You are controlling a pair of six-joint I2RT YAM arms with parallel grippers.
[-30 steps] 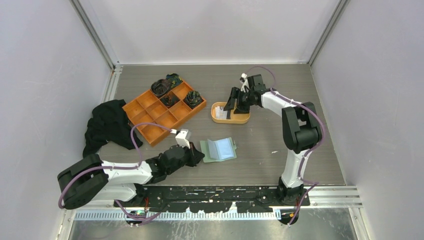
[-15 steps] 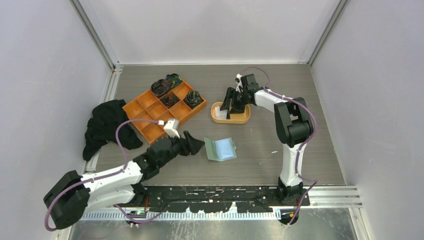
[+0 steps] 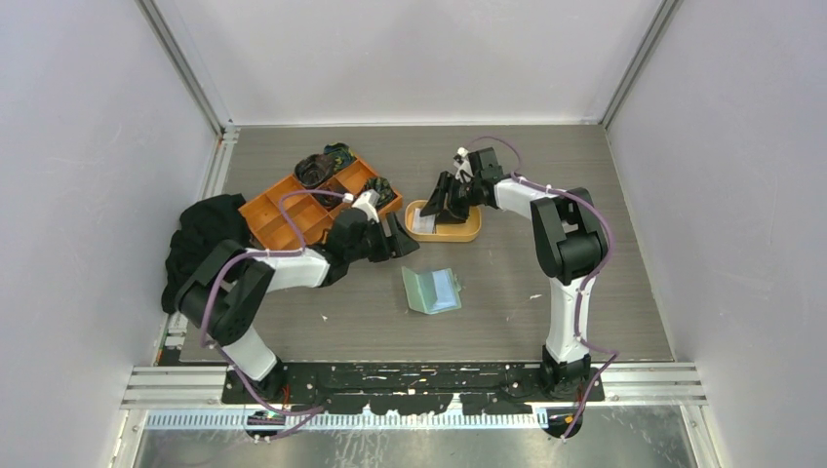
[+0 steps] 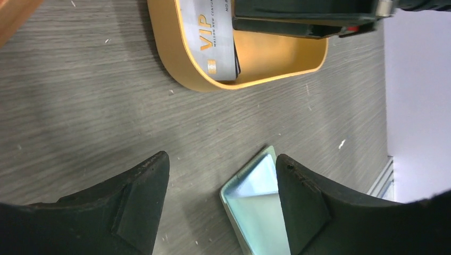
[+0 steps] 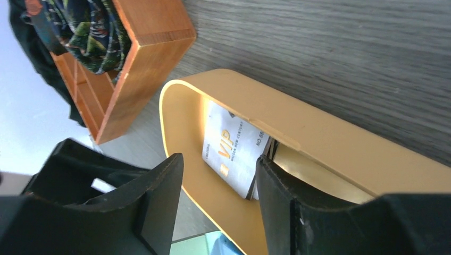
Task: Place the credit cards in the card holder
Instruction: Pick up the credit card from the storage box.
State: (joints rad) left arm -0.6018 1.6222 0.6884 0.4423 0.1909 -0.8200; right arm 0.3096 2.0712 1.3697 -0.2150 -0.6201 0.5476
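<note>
Cards (image 5: pixel 232 151) lie in orange dish (image 5: pixel 330 143), R gripper (image 5: pixel 220 162) jaws apart over them.

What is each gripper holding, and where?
Nothing. Left gripper is open and empty; right gripper is open, straddling the credit cards in the orange dish, not clamped.

White-and-black jointed arms (image 3: pixel 559 322), purple cables (image 3: pixel 609 237), black wedge-shaped gripper fingers (image 4: pixel 141 199).
</note>
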